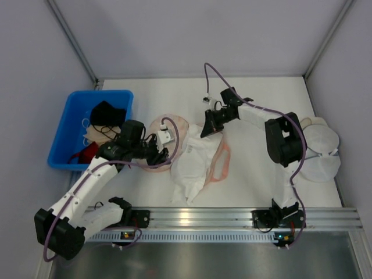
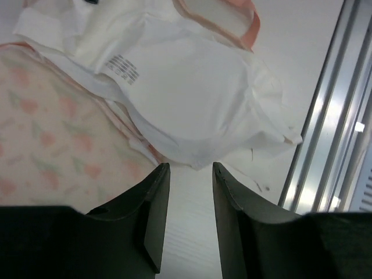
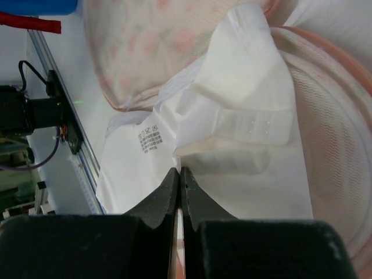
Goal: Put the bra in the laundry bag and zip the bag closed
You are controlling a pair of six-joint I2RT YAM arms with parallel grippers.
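Sprawling across the open bag (image 2: 52,145), the bra (image 1: 190,165) lies half in and half out. Its upper end rests on the mesh of the bag's right-hand lobe, inside the pink rim (image 1: 222,160), while its lower cup spills onto the table (image 1: 256,174) toward the rail (image 1: 197,216). It looks feather-light, limp and thin enough to let light through, so it should crumple and drape rather than keep any shape. A pinch at one point will likely lift only that part and leave the rest trailing. The band with the hook tab (image 3: 253,128) and the folded edges look the surest places to nip, being doubled cloth; the smooth cup may slide out of a shallow grip. The left gripper (image 2: 190,168) hovers just short of the lower cup, fingers apart with nothing between them. The right gripper (image 3: 181,174) is low over the band near the care label (image 3: 150,141), fingers pressed together; whether a fold of cloth is caught between them I cannot tell.
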